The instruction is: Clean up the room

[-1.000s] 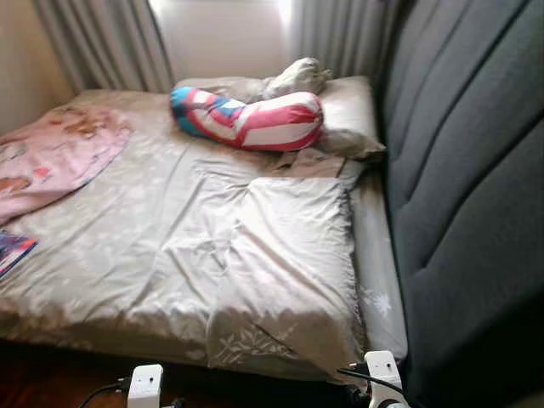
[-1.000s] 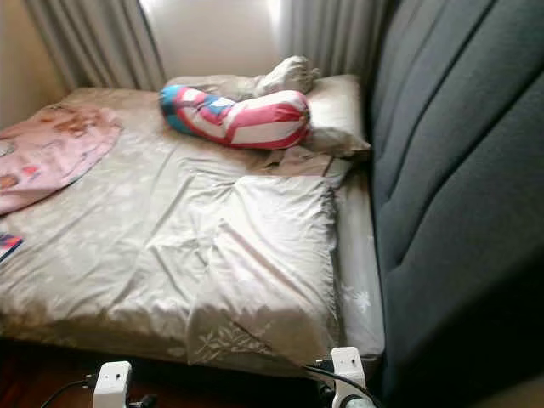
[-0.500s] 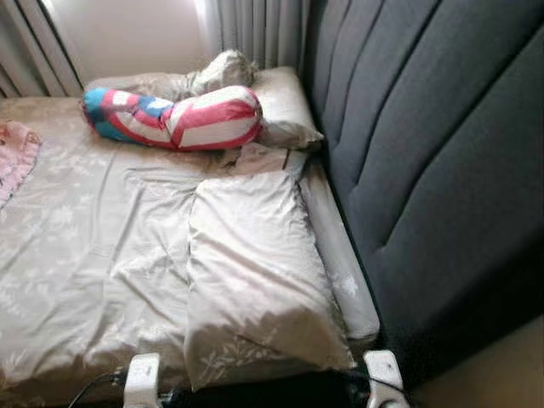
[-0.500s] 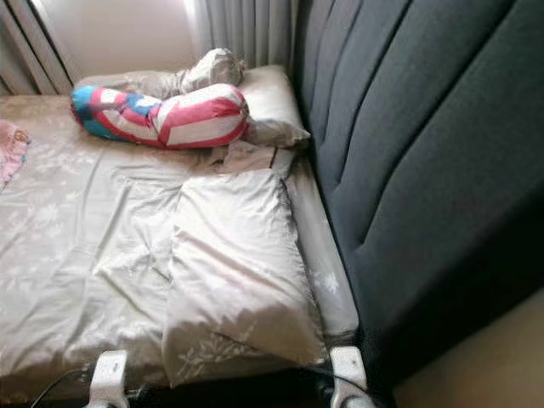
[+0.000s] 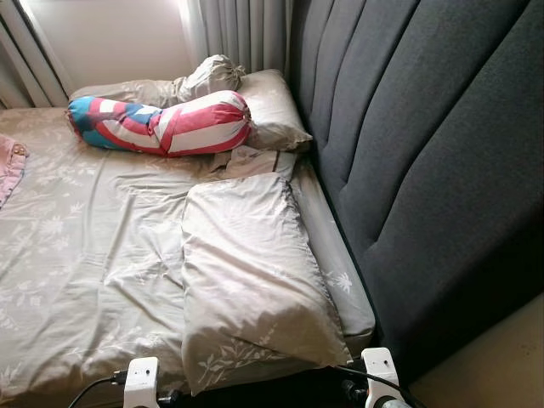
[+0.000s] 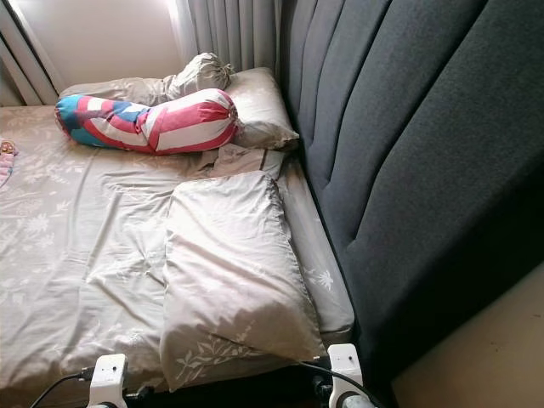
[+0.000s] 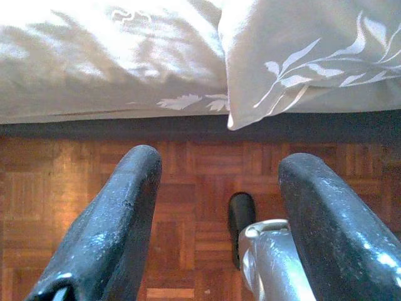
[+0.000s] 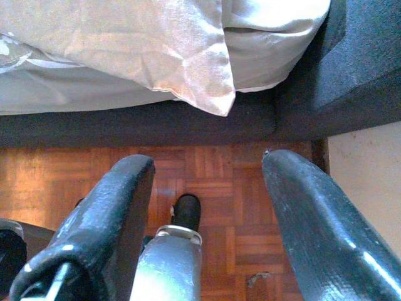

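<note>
— while both arms hang low at the bed's edge, what do the grippers hold?
— nothing. left gripper (image 7: 216,219) fingers spread wide over the parquet floor (image 7: 194,169); right gripper (image 8: 207,219) likewise spread, empty.
— and the bed (image 5: 76,255)?
— a leaf-print pillow (image 5: 251,280) lies on it near the dark headboard (image 5: 425,144), one corner overhanging the edge. a striped bolster (image 5: 161,125) lies across the far end against a second pillow (image 5: 268,106). pink cloth (image 5: 8,166) at the left margin.
</note>
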Available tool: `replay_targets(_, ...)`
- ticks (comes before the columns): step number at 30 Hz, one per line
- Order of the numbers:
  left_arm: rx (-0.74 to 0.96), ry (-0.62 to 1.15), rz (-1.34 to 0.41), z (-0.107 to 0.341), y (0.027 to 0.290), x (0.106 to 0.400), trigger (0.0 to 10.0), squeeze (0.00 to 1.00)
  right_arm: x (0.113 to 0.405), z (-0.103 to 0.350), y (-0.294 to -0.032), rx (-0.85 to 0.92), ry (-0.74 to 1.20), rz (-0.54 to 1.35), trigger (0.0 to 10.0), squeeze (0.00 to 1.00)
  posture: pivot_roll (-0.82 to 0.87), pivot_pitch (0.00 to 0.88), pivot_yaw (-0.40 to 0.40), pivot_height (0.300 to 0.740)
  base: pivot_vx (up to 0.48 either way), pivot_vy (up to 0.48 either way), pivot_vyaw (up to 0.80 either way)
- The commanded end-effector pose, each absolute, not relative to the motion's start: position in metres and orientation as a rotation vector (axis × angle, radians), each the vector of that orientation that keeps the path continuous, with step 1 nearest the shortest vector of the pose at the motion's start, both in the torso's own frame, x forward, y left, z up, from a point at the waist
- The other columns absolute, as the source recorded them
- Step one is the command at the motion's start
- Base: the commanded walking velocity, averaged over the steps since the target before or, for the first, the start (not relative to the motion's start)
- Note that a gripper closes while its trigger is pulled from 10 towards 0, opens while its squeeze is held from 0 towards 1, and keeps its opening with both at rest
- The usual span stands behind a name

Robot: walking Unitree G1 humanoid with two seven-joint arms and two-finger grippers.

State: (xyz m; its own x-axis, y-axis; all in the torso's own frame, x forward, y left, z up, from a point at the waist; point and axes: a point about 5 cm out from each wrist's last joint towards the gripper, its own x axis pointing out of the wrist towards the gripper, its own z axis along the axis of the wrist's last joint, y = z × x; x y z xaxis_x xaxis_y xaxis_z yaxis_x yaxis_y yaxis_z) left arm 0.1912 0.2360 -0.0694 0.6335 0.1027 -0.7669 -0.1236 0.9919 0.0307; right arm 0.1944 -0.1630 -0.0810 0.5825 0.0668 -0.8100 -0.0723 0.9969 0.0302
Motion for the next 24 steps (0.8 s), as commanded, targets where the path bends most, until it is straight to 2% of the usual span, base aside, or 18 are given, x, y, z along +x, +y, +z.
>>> replay_targets(1, -0.03, 0.884, 0.136, -0.071, 0.2355, 0.1886, 10.0, 0.0, 0.1937, -0.0811, -0.1647, -0.004, 0.945, 0.073, 10.0, 0.0, 0.01, 0.0, -0.015, 0.74, 0.0, 0.0, 0.0)
replay_targets(7, -0.03, 0.886, 0.136, -0.0713, 0.2352, 0.1882, 10.0, 0.0, 0.1935, -0.0812, -0.1651, -0.005, 0.944, 0.072, 10.0, 0.0, 0.01, 0.0, -0.014, 0.74, 0.0, 0.0, 0.0)
replay_targets(15, -0.032, 0.889, 0.139, -0.0716, 0.2345, 0.1882, 10.0, 0.0, 0.1935, -0.0812, -0.1658, -0.011, 0.948, 0.076, 10.0, 0.0, 0.01, 0.0, -0.019, 0.74, 0.0, 0.369, 0.0)
replay_targets(24, -0.023, 0.889, 0.136, -0.0714, 0.235, 0.1883, 10.0, 0.0, 0.1934, -0.0813, -0.1655, -0.012, 0.949, 0.076, 10.0, 0.0, 0.01, 0.0, -0.014, 0.74, 0.0, 0.0, 0.0)
